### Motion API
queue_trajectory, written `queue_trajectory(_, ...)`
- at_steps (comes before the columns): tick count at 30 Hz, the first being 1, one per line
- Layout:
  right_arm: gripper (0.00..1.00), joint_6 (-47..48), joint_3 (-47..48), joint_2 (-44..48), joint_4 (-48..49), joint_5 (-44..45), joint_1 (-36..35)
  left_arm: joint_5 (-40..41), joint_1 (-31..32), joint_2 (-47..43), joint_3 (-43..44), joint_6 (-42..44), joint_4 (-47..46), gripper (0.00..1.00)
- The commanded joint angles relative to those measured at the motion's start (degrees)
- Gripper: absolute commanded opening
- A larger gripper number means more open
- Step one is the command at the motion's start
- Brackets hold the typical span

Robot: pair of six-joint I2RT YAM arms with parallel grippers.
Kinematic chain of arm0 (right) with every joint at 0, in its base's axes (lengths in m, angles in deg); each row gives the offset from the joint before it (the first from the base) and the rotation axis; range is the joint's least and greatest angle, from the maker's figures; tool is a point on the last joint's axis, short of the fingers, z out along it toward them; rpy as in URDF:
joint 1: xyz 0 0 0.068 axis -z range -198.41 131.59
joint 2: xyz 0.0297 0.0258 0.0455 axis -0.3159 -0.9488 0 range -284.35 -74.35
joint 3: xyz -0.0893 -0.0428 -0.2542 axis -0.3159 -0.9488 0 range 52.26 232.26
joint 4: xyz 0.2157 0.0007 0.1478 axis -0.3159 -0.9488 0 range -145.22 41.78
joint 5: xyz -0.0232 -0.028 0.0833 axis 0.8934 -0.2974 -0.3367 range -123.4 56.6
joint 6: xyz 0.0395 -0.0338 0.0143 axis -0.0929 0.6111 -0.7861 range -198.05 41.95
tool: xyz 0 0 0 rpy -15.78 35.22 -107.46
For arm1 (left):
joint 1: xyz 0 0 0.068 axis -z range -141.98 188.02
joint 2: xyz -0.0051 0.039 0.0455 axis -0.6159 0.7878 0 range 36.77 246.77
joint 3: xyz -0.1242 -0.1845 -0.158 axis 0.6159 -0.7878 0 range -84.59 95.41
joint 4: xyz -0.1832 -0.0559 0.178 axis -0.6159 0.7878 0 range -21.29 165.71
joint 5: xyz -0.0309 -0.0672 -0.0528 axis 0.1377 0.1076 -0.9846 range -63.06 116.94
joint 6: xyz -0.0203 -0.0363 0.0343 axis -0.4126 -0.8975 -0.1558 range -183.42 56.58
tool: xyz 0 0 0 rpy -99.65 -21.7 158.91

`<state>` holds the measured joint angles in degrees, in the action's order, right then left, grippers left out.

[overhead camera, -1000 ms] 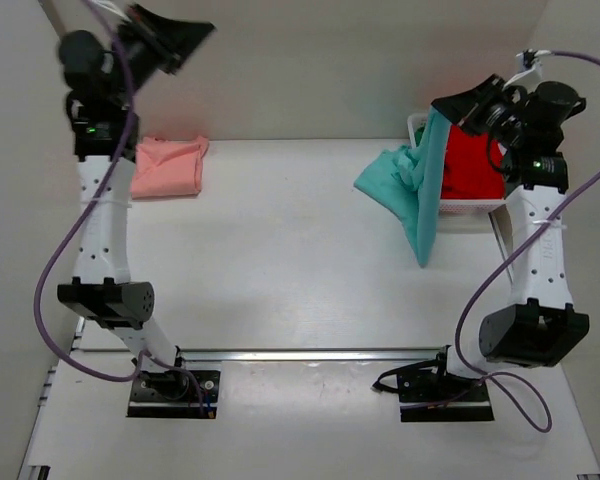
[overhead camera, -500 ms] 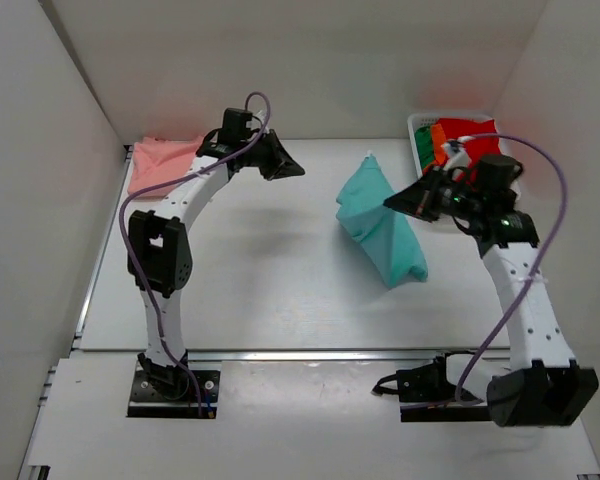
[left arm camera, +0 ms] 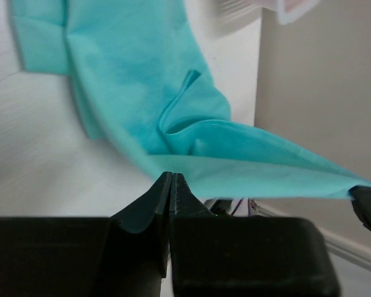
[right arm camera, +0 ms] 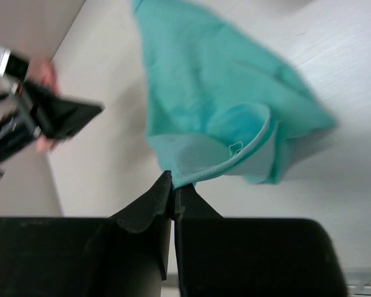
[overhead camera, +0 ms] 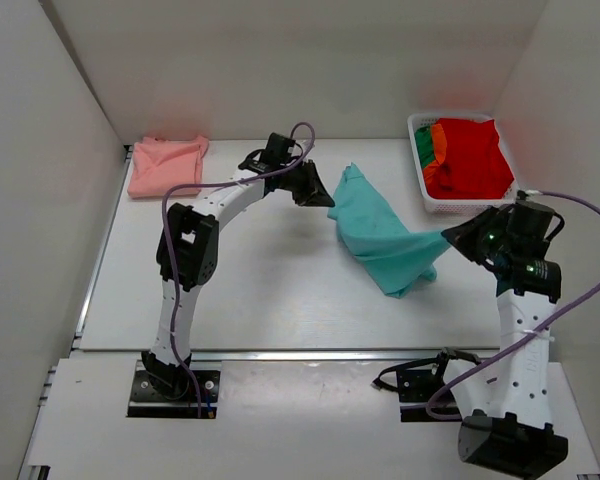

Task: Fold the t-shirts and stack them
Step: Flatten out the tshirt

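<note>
Teal short-sleeved cloth t-shirt [overhead camera: 380, 235] hangs from right gripper [right arm camera: 172, 180] only, its jaws clamped on its edge, seemingly to spread it flat.

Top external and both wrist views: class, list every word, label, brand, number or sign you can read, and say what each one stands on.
No text can be read in any view.
teal t-shirt: a small tag sits by its folded edge in the right wrist view, too small and blurred to read.
white basket: no lettering shows on it.
</note>
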<state>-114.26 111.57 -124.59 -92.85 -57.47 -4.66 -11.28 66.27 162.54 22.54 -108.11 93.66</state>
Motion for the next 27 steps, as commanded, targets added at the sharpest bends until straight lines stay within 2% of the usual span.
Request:
queue_trajectory(1,0.00,-2.5,-1.3,3.7,-0.2,15.8,4.0,0.8,-1.0,-2.5,-1.0,4.5,3.7,0.11)
queue_trajectory(4,0.00,-6.9,-4.7,7.0,3.2,21.7,8.9,1.9,-1.8,-3.7,-3.3,6.0,4.5,0.10)
queue_trajectory(6,0.00,-9.0,-5.7,6.7,3.8,22.3,12.3,1.5,-2.8,-3.6,-4.7,5.9,4.1,0.20)
queue_trajectory(9,0.00,-10.0,-6.4,4.7,2.3,26.2,12.6,2.4,-2.1,-2.9,-3.3,6.9,5.9,0.23)
queue_trajectory(11,0.01,-9.3,-7.2,4.8,3.5,28.1,11.9,4.0,-1.6,-1.8,-1.7,7.6,7.6,0.44)
queue_trajectory(12,0.00,-8.8,-7.4,4.7,4.6,28.0,11.9,4.5,-1.5,-1.2,-1.2,7.8,7.8,0.49)
queue_trajectory(18,0.00,-8.3,-9.2,3.2,6.7,27.8,12.2,4.9,1.6,3.2,3.9,6.0,6.8,0.51)
queue_trajectory(23,0.00,-8.6,-8.9,1.8,7.8,27.7,9.7,6.9,5.7,8.0,9.0,4.4,5.7,0.50)
queue_trajectory(27,0.00,-7.5,-8.4,1.5,7.9,26.8,10.4,10.0,7.5,11.0,11.9,3.9,7.1,0.52)
